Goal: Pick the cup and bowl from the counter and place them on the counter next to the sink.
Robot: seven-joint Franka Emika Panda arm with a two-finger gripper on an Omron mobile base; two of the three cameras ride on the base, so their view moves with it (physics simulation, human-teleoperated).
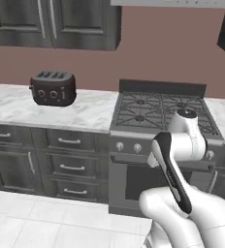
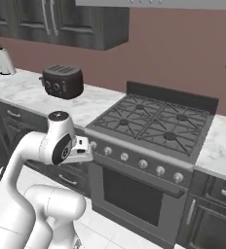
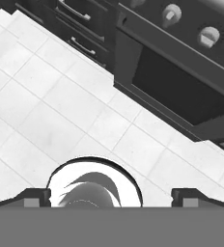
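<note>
The cup, the bowl and the sink are out of view. The white marble counter (image 1: 17, 104) (image 2: 22, 90) runs left of the stove, with a short stretch to the stove's right (image 2: 217, 141). My arm is folded low in front of the oven. In the hand view my gripper (image 3: 113, 198) points down at the white floor tiles (image 3: 46, 111). Its two dark fingertips (image 3: 34, 198) stand far apart, open, with nothing between them.
A dark toaster (image 1: 53, 88) (image 2: 62, 81) sits on the counter left of the gas stove (image 1: 158, 109) (image 2: 154, 121). The oven door (image 3: 181, 87) and dark drawers (image 1: 68, 160) face me. A paper towel roll (image 2: 5, 61) stands at the far left.
</note>
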